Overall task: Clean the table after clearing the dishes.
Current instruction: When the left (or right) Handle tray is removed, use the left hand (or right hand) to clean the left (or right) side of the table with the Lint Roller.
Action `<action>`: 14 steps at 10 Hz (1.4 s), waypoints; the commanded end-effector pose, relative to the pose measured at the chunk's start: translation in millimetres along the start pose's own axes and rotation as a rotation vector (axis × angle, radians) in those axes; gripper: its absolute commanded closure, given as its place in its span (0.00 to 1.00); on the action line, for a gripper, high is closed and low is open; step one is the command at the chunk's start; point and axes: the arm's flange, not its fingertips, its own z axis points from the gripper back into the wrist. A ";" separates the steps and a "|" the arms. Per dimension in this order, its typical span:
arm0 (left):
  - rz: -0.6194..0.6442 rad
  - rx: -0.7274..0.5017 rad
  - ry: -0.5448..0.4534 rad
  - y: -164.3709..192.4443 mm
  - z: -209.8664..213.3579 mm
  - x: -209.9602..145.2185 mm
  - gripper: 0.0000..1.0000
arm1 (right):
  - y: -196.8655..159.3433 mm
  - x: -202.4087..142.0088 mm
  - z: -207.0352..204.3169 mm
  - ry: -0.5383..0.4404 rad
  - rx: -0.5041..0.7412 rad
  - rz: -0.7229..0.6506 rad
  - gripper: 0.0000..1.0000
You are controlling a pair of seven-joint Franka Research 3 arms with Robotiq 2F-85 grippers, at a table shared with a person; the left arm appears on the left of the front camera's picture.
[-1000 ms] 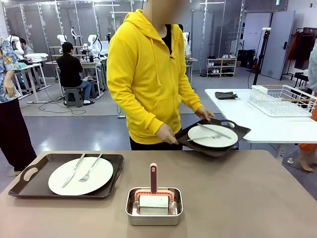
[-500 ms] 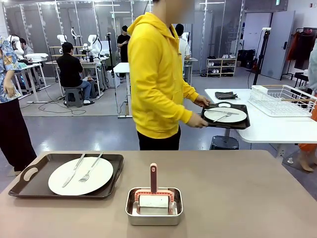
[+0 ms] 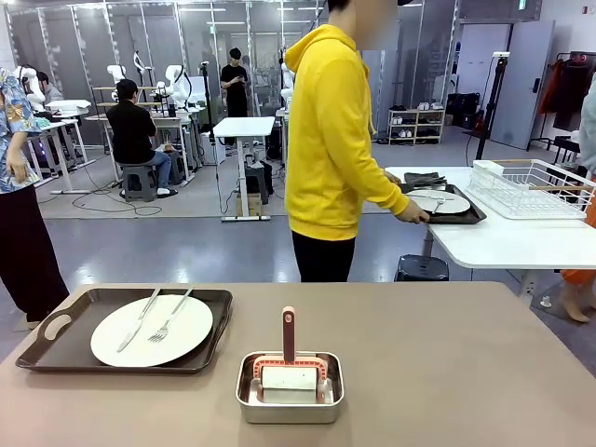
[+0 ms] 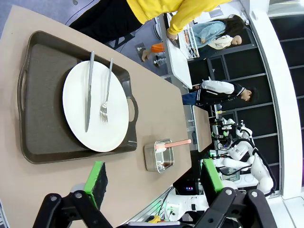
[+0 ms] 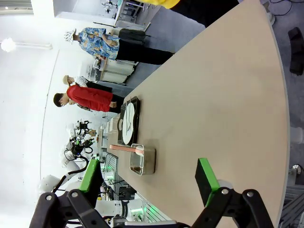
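Note:
One of the dishes, a white plate with a knife and a fork, lies in a dark brown tray at the left of the taupe table. A person in a yellow hoodie holds the second tray, with its plate, on the white side table. My left gripper hangs open above the table, short of the tray and plate. My right gripper is open over bare tabletop.
A small steel pan holding a pink-handled tool sits at the near middle of the table. A white wire rack stands on the side table. Other people stand and sit farther back on the left.
The person has turned away and carried the second tray with its plate from the brown table's far edge over to the white side table. Both grippers remain open.

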 end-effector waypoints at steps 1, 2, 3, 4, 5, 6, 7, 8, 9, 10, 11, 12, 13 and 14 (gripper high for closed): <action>-0.013 -0.020 -0.001 -0.2 3.7 0.1 0.00 | 33.6 -3.7 -9.4 0.004 -0.081 0.072 0.00; -0.013 -0.020 -0.001 -0.2 3.7 0.1 0.00 | 77.7 -5.5 -25.6 0.042 -0.146 0.181 0.00; -0.013 -0.020 -0.001 -0.2 3.7 0.1 0.00 | 114.5 -6.2 -43.0 0.088 -0.210 0.272 0.00; -0.013 -0.020 -0.001 -0.2 3.7 0.1 0.00 | 146.9 -6.2 -61.9 0.129 -0.259 0.341 0.00; -0.013 -0.020 -0.001 -0.2 3.7 0.1 0.00 | 174.2 -5.6 -83.2 0.182 -0.307 0.403 0.00; -0.013 -0.020 -0.001 -0.2 3.7 0.1 0.00 | 202.2 -7.6 -112.3 0.256 -0.371 0.469 0.00; -0.013 -0.020 -0.001 -0.2 3.7 0.1 0.00 | 225.4 -14.1 -139.8 0.312 -0.436 0.540 0.00; -0.013 -0.020 -0.001 -0.2 3.7 0.1 0.00 | 244.8 -23.8 -168.4 0.374 -0.492 0.613 0.00; -0.013 -0.020 -0.001 -0.2 3.7 0.1 0.00 | 258.5 -33.2 -197.2 0.422 -0.562 0.684 0.00; -0.013 -0.020 -0.001 -0.2 3.7 0.1 0.00 | 266.7 -44.1 -226.3 0.493 -0.608 0.734 0.00; -0.013 -0.020 -0.001 -0.2 3.7 0.1 0.00 | 273.2 -60.5 -257.8 0.564 -0.661 0.807 0.00; -0.013 -0.020 -0.001 -0.2 3.7 0.1 0.00 | 276.6 -78.5 -284.3 0.638 -0.683 0.868 0.00; -0.013 -0.020 -0.001 -0.2 3.7 0.1 0.00 | 277.5 -100.2 -309.0 0.713 -0.703 0.932 0.00; -0.013 -0.020 -0.001 -0.2 3.7 0.1 0.00 | 277.0 -124.3 -330.5 0.772 -0.734 1.016 0.00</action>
